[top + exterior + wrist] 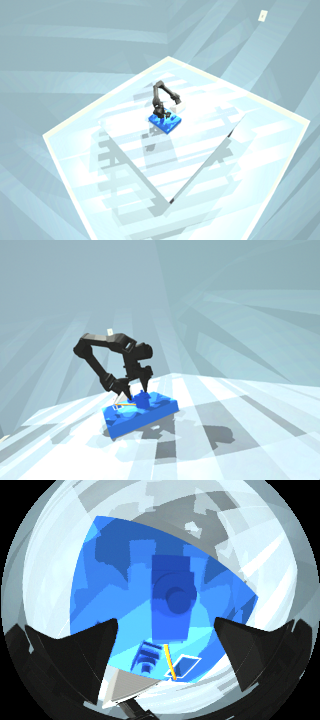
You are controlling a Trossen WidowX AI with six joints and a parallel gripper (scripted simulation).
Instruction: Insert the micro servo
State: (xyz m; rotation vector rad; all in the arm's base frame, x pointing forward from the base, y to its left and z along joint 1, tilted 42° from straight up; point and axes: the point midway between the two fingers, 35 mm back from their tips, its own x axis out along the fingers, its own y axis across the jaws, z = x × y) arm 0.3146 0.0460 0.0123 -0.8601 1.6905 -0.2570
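The loose micro servo (142, 400) (175, 603) is dark blue and stands on the blue deck (157, 409) (169, 126) (114, 547) with its round shaft up. Its orange cable (125, 404) (168, 663) runs toward the white-outlined pocket (113, 407) (199, 660) near the deck's end. My gripper (137, 396) (168, 623) (165, 113) is open. It hangs low over the deck with one finger on each side of the servo, apart from it. The fingertips are about level with the servo's top.
The arm's white base block (180, 105) (123, 395) stands right behind the deck. Another small blue part (148, 656) sits on the deck beside the cable. The deck lies on a pale table (206, 144) with its near corner far from the arm.
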